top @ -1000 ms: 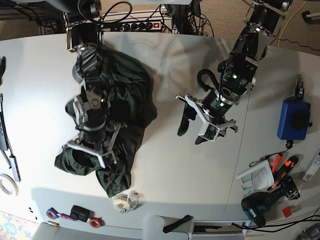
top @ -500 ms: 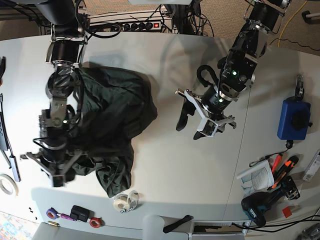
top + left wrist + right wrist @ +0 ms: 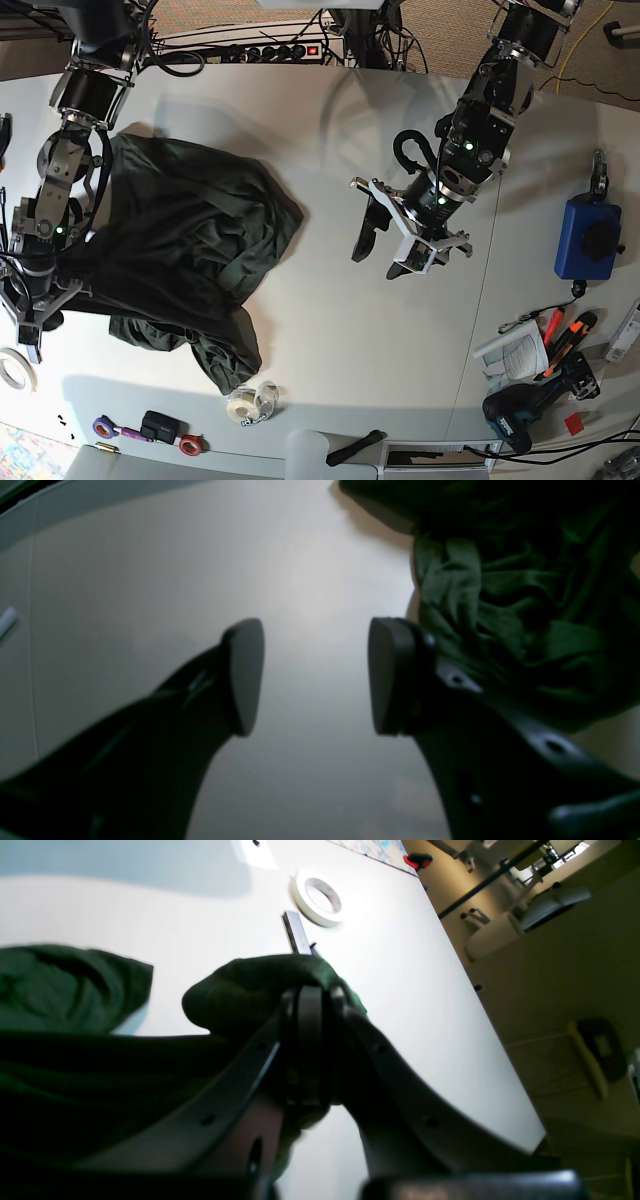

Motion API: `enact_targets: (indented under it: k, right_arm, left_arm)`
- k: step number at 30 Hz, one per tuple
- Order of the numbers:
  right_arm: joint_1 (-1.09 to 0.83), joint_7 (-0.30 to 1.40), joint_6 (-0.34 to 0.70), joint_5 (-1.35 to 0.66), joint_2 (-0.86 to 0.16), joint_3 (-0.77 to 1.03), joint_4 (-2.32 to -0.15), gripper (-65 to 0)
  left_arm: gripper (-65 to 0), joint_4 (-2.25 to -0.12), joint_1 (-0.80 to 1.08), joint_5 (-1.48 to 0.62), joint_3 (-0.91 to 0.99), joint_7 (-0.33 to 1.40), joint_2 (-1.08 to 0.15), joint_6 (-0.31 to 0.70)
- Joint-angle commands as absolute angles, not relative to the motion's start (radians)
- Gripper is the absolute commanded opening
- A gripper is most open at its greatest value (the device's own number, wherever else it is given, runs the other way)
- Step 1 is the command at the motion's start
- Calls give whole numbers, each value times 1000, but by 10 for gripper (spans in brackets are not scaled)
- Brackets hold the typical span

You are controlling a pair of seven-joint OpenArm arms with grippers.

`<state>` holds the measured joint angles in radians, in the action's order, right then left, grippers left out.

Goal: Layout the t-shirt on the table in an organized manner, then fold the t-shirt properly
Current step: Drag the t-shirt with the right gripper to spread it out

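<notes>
spreading is the step in hand: the green t-shirt lies bunched on the left part of the white worktop, not yet flat. the right hand is pressed together on a fold of the fabric, pinching its edge near the worktop's left rim, beside a roll of tape. the left hand hovers over bare worktop to the right of the garment, its fingers about half open and holding nothing (the wrist view shows crumpled cloth just beside one finger, apart from it).

next, i judge, the left hand needs to reach for the near edge of the heap and take a second hold, so the two can draw the shirt taut and let it settle flat; a sleeve tucked under the pile could snag.

compared with a second ago, the right arm has swung outward toward the left rim, dragging the cloth with it, and the shirt now covers a wider patch. the left hand has barely shifted.
</notes>
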<state>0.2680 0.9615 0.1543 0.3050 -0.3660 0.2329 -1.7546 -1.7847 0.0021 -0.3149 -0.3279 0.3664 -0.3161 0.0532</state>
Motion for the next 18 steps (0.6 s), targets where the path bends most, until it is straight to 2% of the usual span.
enact_targets:
  k: [1,6,9,10,18]
  right_arm:
    - [286,929,145,313,-394,237,-1772,-650]
    - [257,924,150,265,-399,238,-1772,-650]
    - [257,912,161,262,-399,238,-1772,-418]
    - [257,902,160,265,-399,238,-1772,-370]
    - [254,960,153,242,-399,237,-1772,-358]
  left_arm:
    - [-315,-1802,-14,-315,-324,341,-318,54]
    - [-315,-1802,-13,-315,-324,341,-319,54]
    - [-315,-1802,-13,-315,-324,344,-319,54]
    - [-315,-1802,-13,-314,-324,344,-319,54]
    - [-315,-1802,-14,-314,-324,344,-319,54]
